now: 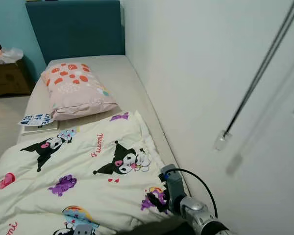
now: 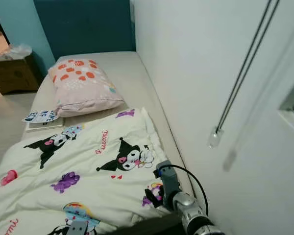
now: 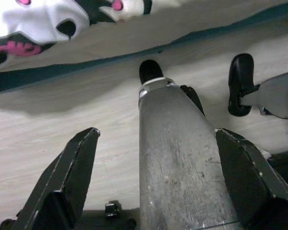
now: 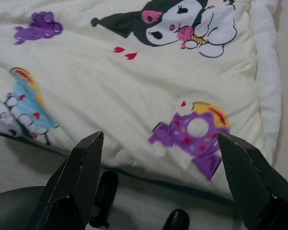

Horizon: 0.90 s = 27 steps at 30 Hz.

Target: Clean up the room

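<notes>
A cream quilt printed with cartoon figures covers the near half of the bed. A pink pillow with orange spots lies beyond it, near the teal headboard. My right arm reaches over the quilt's near right corner, close to the wall. In the right wrist view, my right gripper is open above the quilt's edge, holding nothing. My left gripper hangs open beside the bed, pointing down at the wooden floor and my own leg.
A thin book with a printed paper lies on the mattress's left edge by the pillow. A wooden nightstand stands on the floor at the far left. The white wall runs along the bed's right side, with a blind cord pull hanging there.
</notes>
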### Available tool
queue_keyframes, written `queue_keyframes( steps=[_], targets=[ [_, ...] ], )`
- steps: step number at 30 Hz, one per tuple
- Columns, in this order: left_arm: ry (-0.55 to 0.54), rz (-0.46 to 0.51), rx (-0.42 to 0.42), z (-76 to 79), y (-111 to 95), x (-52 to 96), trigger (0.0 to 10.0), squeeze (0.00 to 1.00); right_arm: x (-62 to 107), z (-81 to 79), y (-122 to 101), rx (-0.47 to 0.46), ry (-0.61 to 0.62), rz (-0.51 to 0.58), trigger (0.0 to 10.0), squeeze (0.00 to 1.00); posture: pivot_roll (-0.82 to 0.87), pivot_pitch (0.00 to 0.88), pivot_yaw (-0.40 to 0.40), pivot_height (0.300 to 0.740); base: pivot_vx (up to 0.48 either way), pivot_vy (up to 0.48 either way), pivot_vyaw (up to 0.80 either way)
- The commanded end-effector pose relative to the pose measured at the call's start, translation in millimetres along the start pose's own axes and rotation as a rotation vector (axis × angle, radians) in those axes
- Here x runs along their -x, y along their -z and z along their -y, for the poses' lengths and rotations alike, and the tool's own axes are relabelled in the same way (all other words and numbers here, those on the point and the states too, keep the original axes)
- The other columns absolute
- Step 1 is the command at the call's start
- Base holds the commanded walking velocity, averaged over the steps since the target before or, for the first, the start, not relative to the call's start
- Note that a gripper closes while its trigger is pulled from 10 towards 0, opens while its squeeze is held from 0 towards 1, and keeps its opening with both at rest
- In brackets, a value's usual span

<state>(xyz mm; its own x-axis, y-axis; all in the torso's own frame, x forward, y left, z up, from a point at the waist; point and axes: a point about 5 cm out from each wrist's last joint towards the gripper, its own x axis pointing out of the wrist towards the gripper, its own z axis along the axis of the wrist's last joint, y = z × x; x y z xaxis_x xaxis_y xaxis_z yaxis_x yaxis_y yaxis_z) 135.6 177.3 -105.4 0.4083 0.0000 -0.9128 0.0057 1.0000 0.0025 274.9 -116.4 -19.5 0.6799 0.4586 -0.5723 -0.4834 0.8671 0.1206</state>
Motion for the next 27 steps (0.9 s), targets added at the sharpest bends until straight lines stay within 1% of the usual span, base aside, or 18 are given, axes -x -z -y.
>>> queue_keyframes(
  steps=[1, 8, 9, 12, 14, 17, 27],
  targets=[
    [-0.017, -0.012, 0.004, -5.3, 3.2, 0.7, 10.0, 0.0, 0.2, -1.4, 1.9, -0.002, -0.002, 0.003, 10.0, 0.0, -0.14, 0.0, -0.016, 0.74, 0.0, 0.0, 0.0],
    [-0.017, -0.01, -0.004, -5.4, 1.3, 0.5, 10.0, 0.0, 0.9, -0.6, 3.1, 0.001, -0.003, -0.001, 10.0, 0.0, -0.14, 0.0, -0.012, 0.74, 0.0, 0.0, 0.0],
    [-0.016, -0.01, -0.006, -5.4, 1.0, 0.5, 10.0, 0.0, 1.9, 0.4, 2.4, -0.009, -0.009, 0.016, 10.0, 0.0, -0.14, 0.0, -0.01, 0.74, 0.0, 0.0, 0.0],
    [-0.016, -0.009, -0.011, -5.1, 0.2, 0.4, 10.0, 0.0, 3.6, 2.7, 1.7, -0.013, -0.011, 0.04, 10.0, 0.0, -0.14, 0.0, -0.009, 0.74, 0.0, 0.0, 0.61],
    [-0.015, -0.008, -0.012, -5.2, -0.4, 0.3, 10.0, 0.0, 3.7, 2.8, 2.6, 0.009, -0.007, 0.029, 10.0, 0.0, -0.14, 0.0, -0.008, 0.74, 0.0, 0.0, 0.8],
    [-0.015, -0.007, -0.014, -5.2, -0.6, 0.3, 10.0, 0.0, 4.0, 2.7, 4.1, 0.015, -0.006, 0.023, 10.0, 0.0, -0.14, 0.0, -0.007, 0.74, 0.0, 0.0, 0.8],
    [-0.015, -0.008, -0.014, -4.4, -0.6, 0.2, 10.0, 0.0, 3.9, 3.4, 1.0, 0.012, -0.01, 0.039, 10.0, 0.0, -0.14, 0.0, -0.006, 0.74, 0.0, 0.0, 0.8]
  ],
)
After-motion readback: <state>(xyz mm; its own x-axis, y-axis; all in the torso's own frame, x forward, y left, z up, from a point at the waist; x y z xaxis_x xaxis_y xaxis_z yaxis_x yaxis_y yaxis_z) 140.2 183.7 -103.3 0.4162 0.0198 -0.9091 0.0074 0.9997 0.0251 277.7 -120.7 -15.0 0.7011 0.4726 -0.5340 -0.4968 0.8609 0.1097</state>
